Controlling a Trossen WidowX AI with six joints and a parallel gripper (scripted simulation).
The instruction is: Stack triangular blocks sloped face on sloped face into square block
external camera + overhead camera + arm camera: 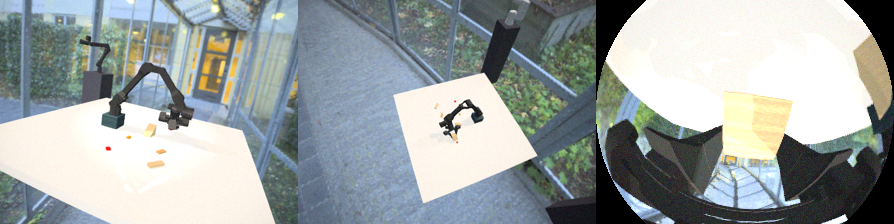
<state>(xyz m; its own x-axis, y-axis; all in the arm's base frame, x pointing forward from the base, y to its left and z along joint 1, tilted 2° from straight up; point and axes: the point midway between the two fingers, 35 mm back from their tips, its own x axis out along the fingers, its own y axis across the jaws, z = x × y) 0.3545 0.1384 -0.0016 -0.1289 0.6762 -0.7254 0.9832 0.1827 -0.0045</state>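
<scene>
Glass panes and metal posts stand around the pale table point(469, 171) point(69, 176) point(696, 30). From its dark base, the WidowX arm point(456, 110) point(136, 81) rises, bends over at the elbow and reaches down. Its gripper point(453, 134) point(172, 127) point(752, 129) is partly open, closed on one triangular block point(454, 137) point(752, 125). Nearer the base, the other triangular block point(458, 124) point(150, 130) point(876, 75) sits apart on the table, its sloped face tilting upward.

The end effector point(450, 137) point(173, 127) point(752, 129) is showing black, above a cream-white bench point(474, 165) point(69, 171) point(696, 45). The gripped triangular block point(454, 137) point(757, 125) is displaying pale tan with faint wood-like streaks; the other triangular block point(458, 124) point(150, 130) point(876, 75) is showing tan too. The arm's base point(477, 118) point(112, 121) is showing dark teal.
</scene>
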